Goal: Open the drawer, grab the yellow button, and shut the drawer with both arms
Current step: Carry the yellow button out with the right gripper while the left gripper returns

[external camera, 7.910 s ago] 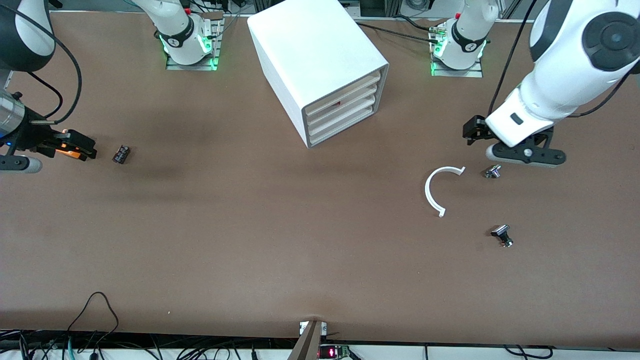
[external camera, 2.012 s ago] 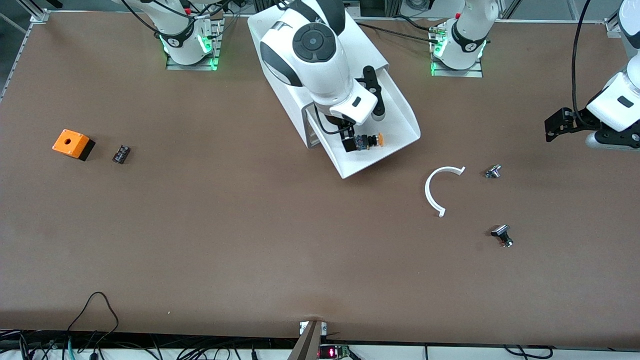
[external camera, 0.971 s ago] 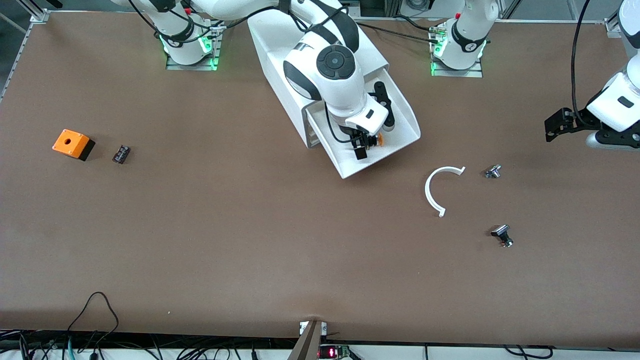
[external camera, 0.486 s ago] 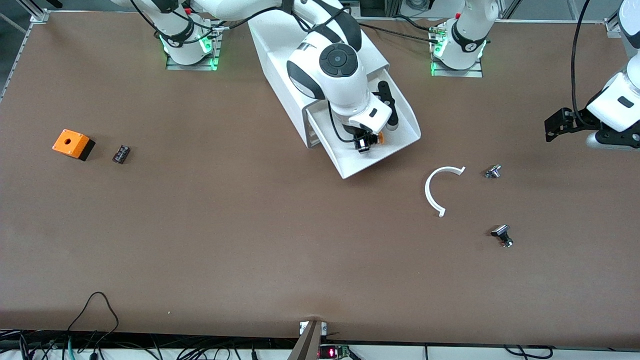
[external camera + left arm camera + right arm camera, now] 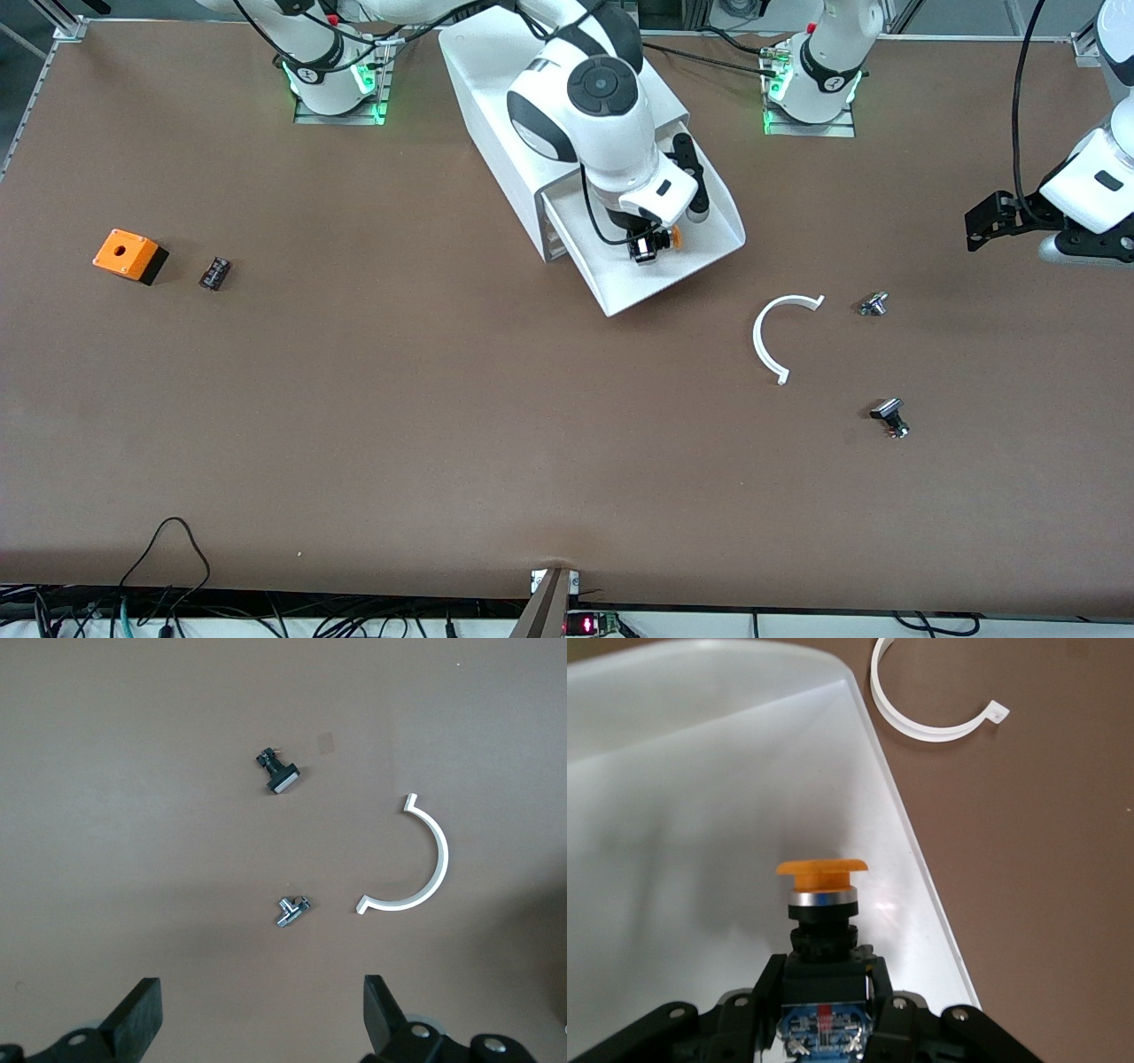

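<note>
The white cabinet (image 5: 496, 80) has its top drawer (image 5: 700, 257) pulled out. My right gripper (image 5: 647, 248) reaches down into this drawer and is shut on the button's black body. The button's (image 5: 675, 236) orange cap points toward the left arm's end of the table. The right wrist view shows the button (image 5: 822, 895) gripped between the fingers (image 5: 766, 983) over the white drawer floor (image 5: 700, 771). My left gripper (image 5: 974, 230) waits open and empty above the table at the left arm's end. Its fingers (image 5: 142, 1014) stand wide apart.
A white C-shaped ring (image 5: 769, 341) lies nearer the camera than the drawer. A small silver part (image 5: 873, 304) and a black part (image 5: 889, 415) lie beside it. An orange cube (image 5: 128, 255) and a small black part (image 5: 213, 273) lie at the right arm's end.
The drawer has been pulled open and the left arm has withdrawn. My right gripper has come into the drawer, shut on the button, and shifted slightly toward the cabinet with it.
</note>
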You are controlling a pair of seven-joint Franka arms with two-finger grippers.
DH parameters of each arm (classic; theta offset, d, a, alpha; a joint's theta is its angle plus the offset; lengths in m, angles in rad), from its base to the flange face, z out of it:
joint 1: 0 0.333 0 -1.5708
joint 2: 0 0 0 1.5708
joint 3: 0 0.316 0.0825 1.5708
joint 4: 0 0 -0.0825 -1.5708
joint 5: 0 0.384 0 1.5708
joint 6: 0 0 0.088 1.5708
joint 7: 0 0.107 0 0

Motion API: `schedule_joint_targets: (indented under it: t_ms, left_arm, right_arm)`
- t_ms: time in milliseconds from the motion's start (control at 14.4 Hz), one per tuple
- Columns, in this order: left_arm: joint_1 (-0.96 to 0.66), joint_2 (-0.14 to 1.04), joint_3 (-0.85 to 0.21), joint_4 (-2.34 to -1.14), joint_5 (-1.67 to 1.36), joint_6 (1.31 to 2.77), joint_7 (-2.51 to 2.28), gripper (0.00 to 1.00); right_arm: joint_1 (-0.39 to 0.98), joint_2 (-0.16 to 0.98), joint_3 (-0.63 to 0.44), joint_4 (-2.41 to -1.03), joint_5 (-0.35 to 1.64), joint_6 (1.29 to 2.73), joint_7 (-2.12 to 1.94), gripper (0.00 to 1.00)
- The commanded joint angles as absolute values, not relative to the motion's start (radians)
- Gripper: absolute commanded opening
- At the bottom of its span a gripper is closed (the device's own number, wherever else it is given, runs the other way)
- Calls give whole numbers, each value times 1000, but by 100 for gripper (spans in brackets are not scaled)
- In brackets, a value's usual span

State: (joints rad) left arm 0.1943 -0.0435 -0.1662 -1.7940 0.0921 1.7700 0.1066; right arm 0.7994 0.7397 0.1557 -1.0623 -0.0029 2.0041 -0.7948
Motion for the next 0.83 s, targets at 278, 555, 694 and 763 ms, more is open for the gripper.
schedule_joint_targets:
  t_ms: [278,555,694,763]
  left_arm:
    - [189,-46,-166,-1790,106,1781,117,100]
    - [189,-38,-164,-1830,107,1775,121,100]
    - [189,-35,-164,-1832,113,1764,115,100]
    - [189,-35,-164,-1830,121,1758,114,100]
  right_arm:
    - [810,666,132,-1066,-5,1971,-603,33]
    - [790,556,32,-1210,3,1997,-542,33]
    - [784,529,26,-1253,3,2003,-526,33]
    - [776,513,23,-1282,3,2003,-494,33]
